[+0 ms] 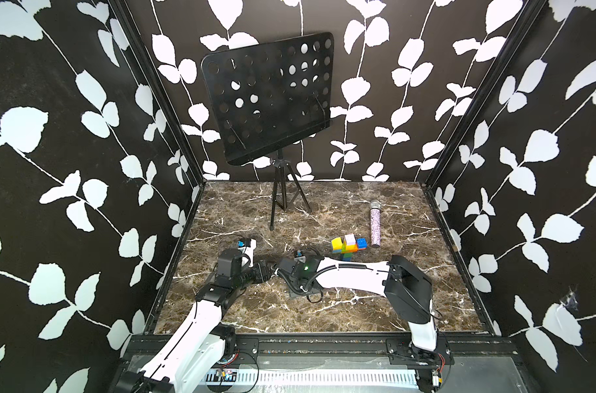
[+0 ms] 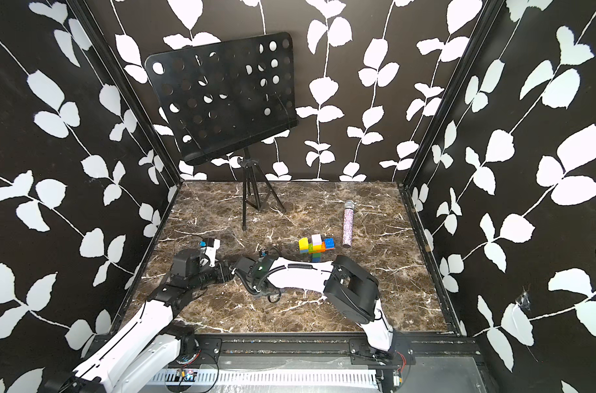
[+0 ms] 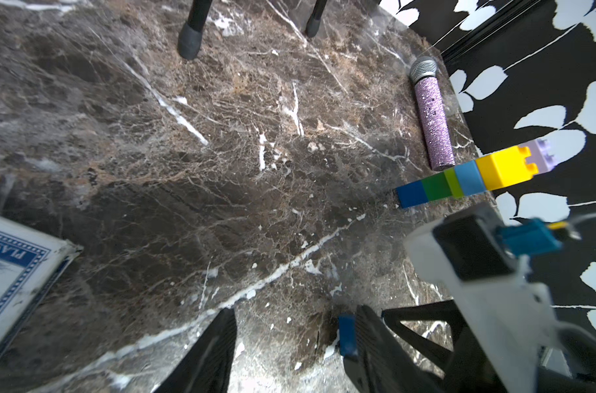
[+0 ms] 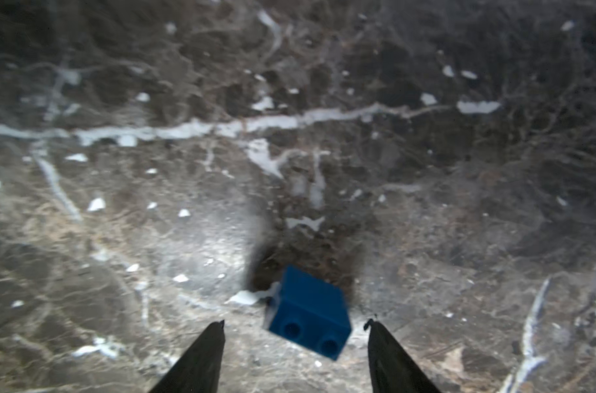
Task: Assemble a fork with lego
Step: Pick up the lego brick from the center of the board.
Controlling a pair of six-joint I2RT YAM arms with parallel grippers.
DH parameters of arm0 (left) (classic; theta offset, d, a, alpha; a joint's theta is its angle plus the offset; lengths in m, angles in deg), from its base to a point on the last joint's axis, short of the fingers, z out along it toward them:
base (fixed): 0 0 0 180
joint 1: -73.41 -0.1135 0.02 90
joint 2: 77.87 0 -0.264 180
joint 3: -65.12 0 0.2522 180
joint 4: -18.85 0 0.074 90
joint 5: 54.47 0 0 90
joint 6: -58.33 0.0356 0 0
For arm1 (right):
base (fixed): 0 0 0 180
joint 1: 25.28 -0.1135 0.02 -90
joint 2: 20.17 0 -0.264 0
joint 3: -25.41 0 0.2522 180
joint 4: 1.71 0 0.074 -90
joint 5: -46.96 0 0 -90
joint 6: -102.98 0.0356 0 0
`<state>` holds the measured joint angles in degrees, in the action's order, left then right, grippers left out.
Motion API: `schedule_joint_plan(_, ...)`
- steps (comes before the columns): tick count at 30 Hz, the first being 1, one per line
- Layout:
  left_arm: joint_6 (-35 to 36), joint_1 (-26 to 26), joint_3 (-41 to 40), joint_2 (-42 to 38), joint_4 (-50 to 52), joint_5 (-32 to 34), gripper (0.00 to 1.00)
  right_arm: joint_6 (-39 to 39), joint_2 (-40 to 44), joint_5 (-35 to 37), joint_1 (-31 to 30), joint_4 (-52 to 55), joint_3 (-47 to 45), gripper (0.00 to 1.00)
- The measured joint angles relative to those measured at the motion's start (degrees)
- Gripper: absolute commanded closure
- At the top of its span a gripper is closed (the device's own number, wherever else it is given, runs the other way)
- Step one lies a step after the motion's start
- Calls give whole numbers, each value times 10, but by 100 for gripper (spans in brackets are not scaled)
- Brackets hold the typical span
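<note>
Left gripper (image 3: pixel 291 309): fingers spread apart.
Right gripper (image 4: pixel 295 321): fingers spread; blue brick (image 4: pixel 308 313) between them, touching neither.
Fork (image 1: pixel 346 246): on counter (image 1: pixel 408 289), right of centre, just beside microphone (image 1: pixel 375 226).

fork (image 1: pixel 348 247): you see a flat build with a blue-and-green stem, orange crossbar, and yellow, pale lilac and blue prongs | pose: seen from the left wrist, the fork (image 3: pixel 459 177) appears to stand on its blue stem end | place: right of centre on the table (image 1: pixel 374 306) | loose lego: your one dark blue brick (image 4: pixel 308 313), tilted and blurred, sits between the right jaws and touches neither
</note>
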<state>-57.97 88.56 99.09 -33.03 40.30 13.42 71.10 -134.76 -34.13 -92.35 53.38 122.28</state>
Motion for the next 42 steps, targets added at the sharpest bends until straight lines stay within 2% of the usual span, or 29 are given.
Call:
schedule_joint_plan(6, 7, 0, 0, -8, 16, -2, 42, -5, 0, 6, 23, 0, -29, 49)
schedule_joint_plan(7, 8, -1, 0, -8, 18, -2, 42, -11, 0, 6, 24, 0, -31, 54)
schedule_joint_plan(9, 9, -2, 0, -5, 19, -3, 42, -28, 2, 4, 24, -3, -33, 73)
schedule_joint_plan(10, 9, -2, 0, -1, 19, -5, 42, -40, 6, 3, 24, -6, -38, 87)
schedule_joint_plan(11, 10, -2, 0, 5, 19, -7, 42, -52, 15, -2, 26, -10, -48, 94)
schedule_joint_plan(13, 11, -2, 2, 17, 19, -11, 43, -81, 45, -9, 29, -15, -79, 98)
schedule_joint_plan(16, 13, -2, 5, 34, 18, -16, 44, -146, 104, -24, 46, -7, -124, 97)
schedule_joint_plan(20, 14, -2, 14, 57, 16, -36, 44, -280, 159, -60, 78, 16, -149, 90)
schedule_joint_plan(27, 15, -2, 35, 94, 8, -62, 46, -557, 146, -130, 82, 70, -149, 88)
schedule_joint_plan(32, 13, -2, 42, 112, 6, -64, 46, -710, 125, -129, 83, 89, -158, 72)
schedule_joint_plan(35, 12, -2, 45, 122, 6, -64, 47, -760, 101, -125, 85, 96, -157, 67)
schedule_joint_plan(42, 15, -2, 52, 128, 7, -64, 48, -798, 109, -152, 108, 98, -158, 56)
